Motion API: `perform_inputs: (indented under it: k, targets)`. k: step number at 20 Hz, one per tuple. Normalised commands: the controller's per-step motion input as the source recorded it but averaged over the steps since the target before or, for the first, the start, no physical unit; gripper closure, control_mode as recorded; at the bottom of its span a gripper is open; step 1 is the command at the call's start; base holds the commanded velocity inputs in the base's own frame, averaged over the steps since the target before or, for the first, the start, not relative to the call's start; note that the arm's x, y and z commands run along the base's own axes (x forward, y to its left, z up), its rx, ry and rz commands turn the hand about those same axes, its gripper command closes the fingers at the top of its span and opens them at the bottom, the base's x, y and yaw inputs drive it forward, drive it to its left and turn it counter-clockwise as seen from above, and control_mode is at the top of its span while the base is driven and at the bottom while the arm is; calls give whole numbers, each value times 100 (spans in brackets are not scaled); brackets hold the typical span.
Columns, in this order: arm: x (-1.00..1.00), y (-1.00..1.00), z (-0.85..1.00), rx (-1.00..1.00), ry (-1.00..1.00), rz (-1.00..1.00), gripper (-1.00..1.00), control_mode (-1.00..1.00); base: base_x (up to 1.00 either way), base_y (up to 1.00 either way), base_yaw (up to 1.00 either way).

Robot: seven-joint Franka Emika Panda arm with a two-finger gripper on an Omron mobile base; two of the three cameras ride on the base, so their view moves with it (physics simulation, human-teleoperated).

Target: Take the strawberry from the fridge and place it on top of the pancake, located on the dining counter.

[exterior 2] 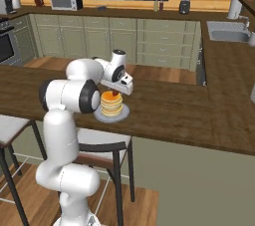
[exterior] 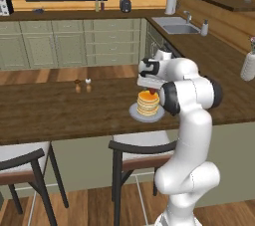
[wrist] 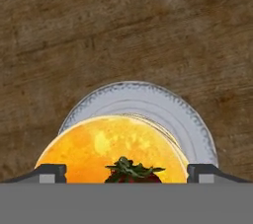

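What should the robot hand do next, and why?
Probably lift straight up. The strawberry sits on the pancake, and the gripper is open, fingers apart on either side of it, so rising straight should avoid knocking it.

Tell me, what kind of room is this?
It looks like a kitchen. There's a sink set in the wall counter, a microwave by green cabinets, and a stack of pancakes on the long wooden dining counter.

The arm (exterior: 191, 120), at lower right of the left base view, is glossy white with fat rounded segments, dark grey bands at the joints, and a boxy white pincer (exterior: 151, 86) with small dark finger tips (wrist: 49, 172).
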Motion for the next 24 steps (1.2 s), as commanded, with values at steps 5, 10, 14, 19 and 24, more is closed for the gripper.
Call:
perform_inputs:
  k: [5,10,14,19,24]
  targets:
    - [-12,0,32,1,0,0,-100,-100,0,0,0]
    - [-14,0,46,2,-5,-4,-100,-100,0,0,0]
    - [-27,-1,38,2,-7,-9,-100,-100,0,0,0]
    - [-51,0,27,0,-9,-9,-100,-100,0,0,0]
    - [-56,0,9,0,-6,-7,-100,-100,0,0,0]
